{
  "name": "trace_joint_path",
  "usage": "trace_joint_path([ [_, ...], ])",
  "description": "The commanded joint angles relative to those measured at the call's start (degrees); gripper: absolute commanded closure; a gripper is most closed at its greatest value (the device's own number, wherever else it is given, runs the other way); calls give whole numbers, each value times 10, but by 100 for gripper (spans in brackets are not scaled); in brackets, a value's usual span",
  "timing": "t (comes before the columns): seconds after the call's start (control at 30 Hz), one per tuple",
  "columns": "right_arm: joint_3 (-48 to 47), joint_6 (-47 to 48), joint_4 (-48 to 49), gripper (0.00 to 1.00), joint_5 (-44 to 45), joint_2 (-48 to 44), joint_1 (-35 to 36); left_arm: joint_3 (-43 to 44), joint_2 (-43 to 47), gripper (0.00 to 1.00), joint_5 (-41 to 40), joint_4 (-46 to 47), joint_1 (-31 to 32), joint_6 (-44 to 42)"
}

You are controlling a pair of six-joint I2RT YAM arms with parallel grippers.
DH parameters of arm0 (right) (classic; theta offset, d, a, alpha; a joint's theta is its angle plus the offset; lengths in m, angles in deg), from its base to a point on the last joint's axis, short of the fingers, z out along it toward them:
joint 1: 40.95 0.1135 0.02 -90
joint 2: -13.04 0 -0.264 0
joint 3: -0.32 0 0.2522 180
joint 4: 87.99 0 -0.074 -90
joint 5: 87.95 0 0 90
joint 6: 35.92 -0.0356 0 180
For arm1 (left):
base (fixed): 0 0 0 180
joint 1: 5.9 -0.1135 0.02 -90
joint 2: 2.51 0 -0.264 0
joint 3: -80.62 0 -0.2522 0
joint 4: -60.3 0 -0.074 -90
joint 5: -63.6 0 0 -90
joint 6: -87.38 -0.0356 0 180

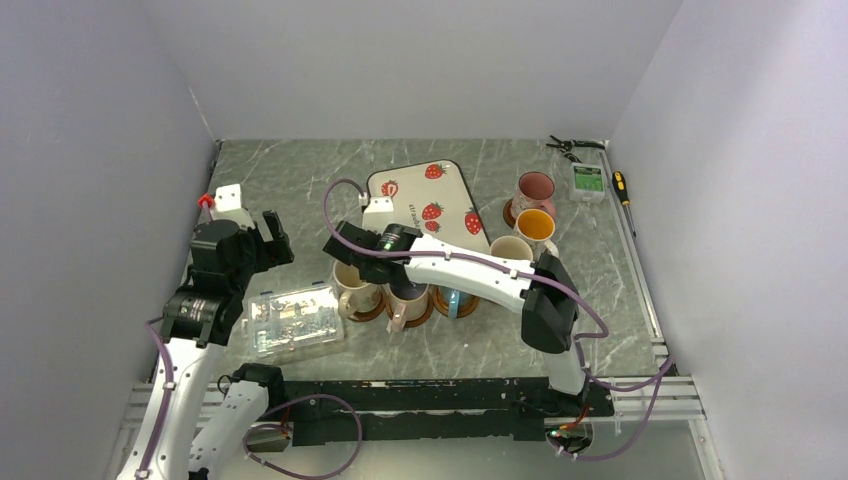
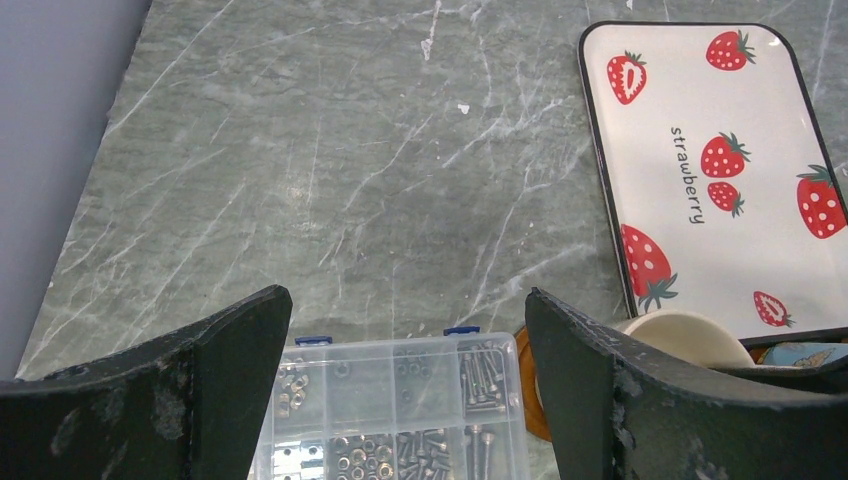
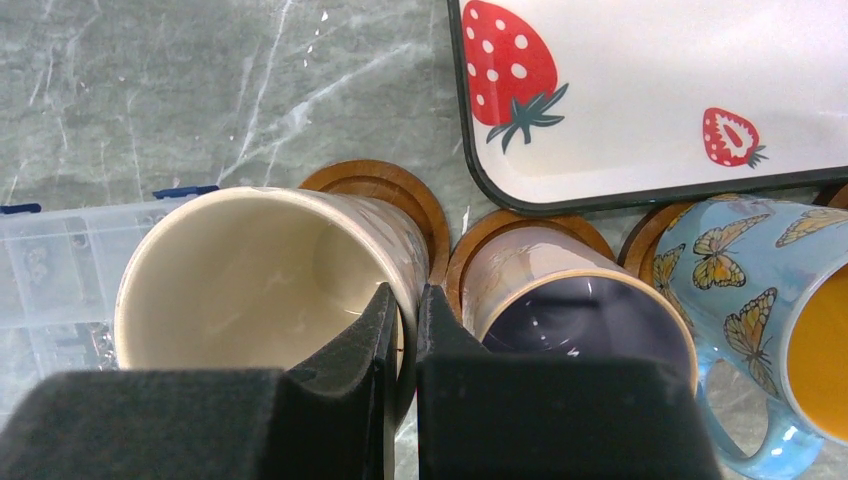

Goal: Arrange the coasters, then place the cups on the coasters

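Grey marble bench (image 1: 290, 180) is seen from above, the cream mug (image 1: 348, 282) standing on a coaster (image 1: 368, 308) by the tray (image 1: 430, 195). Left wrist: the left hand (image 2: 408, 330) is held open over a plastic box (image 2: 390, 400). Right wrist: the mug's rim is pinched by the right hand (image 3: 405, 305).

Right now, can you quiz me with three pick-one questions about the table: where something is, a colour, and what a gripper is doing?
1. Where is the clear box?
A) on the tray
B) left of the cream mug
C) in the far right corner
2. What colour is inside the butterfly mug?
A) green
B) white
C) orange-yellow
3. The right gripper is
A) shut on the cream mug's rim
B) wide open
C) holding the box

Answers: B, the box lies just left of that mug; C, orange-yellow shows inside it; A, the gripper pinches the rim.
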Motion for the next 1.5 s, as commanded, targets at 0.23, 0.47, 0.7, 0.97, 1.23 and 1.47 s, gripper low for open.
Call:
trace_joint_path([
  [0.23, -4, -12, 58, 100, 7, -7, -2, 4, -1, 6, -4, 15, 2, 7],
  [0.47, -3, -12, 55, 100, 19, 2, -2, 4, -1, 6, -5, 14, 2, 7],
  [0.7, 7, -7, 68, 100, 15, 6, -3, 4, -2, 6, -4, 14, 2, 7],
  [0.97, 6, -5, 60, 100, 27, 10, -2, 4, -2, 6, -4, 14, 2, 7],
  [1.23, 7, 4, 64, 95, 18, 9, -2, 4, -3, 6, -4, 14, 2, 7],
  [1.47, 16, 16, 78, 65, 4, -4, -2, 4, -2, 6, -5, 14, 2, 7],
])
